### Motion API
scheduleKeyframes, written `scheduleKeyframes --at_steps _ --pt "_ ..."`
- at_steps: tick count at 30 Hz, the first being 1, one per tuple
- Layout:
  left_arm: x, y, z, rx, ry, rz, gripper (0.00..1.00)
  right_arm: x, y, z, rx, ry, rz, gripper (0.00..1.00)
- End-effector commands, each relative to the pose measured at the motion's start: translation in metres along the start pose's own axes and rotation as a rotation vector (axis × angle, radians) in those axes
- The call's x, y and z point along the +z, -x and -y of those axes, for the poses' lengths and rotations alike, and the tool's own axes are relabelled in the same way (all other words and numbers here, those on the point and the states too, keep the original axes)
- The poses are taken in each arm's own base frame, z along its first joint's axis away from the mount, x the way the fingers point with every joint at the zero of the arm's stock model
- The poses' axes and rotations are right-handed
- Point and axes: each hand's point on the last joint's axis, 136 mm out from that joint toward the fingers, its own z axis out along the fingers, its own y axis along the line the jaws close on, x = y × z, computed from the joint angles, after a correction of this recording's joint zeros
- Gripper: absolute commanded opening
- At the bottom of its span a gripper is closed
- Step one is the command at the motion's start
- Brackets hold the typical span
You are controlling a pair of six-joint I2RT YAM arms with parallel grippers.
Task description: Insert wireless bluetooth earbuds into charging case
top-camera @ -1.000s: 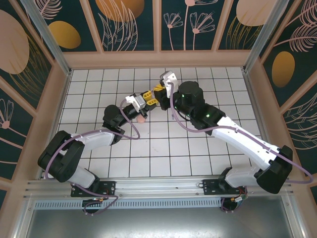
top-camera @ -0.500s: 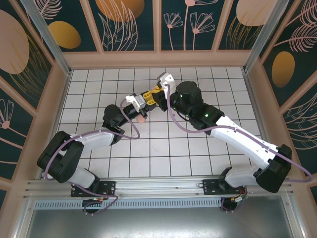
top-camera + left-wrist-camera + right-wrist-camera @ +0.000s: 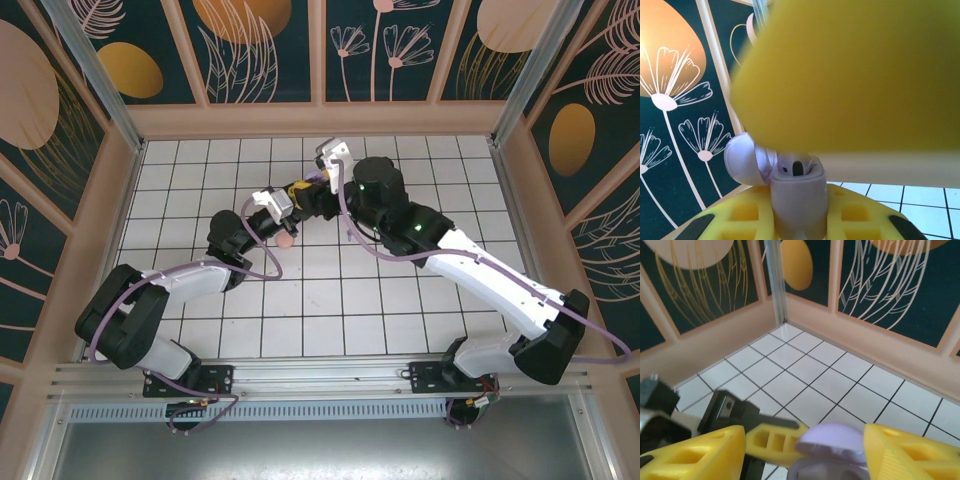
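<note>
white tiled floor (image 3: 400, 300), left gripper (image 3: 285, 206) clamped on open lilac case (image 3: 797, 205), lilac earbud (image 3: 797, 167) inside, right gripper (image 3: 805, 452) wide either side

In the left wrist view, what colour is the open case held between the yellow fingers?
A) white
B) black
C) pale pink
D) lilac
D: the charging case clamped in the left gripper is lilac, its lid hinged open.

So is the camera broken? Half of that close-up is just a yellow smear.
Not broken. Left wrist view: a yellow part sits too near the lens and smears, while the lilac case below it is fairly sharp. Right wrist view: the case looks soft, the tiled floor crisp. Top view: evenly lit and sharp.
</note>
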Motion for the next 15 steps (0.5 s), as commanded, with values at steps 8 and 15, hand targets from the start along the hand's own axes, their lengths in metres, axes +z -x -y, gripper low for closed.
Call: scheduleKeyframes --at_steps 8,15 --pt "-0.003 0.031 0.001 0.028 0.008 0.096 0.00 -0.062 0.072 0.045 0.258 -0.059 0.216 0.69" --pt "-0.013 0.033 -0.003 0.026 0.064 0.097 0.00 -0.067 0.029 0.109 0.448 -0.243 0.137 0.70"
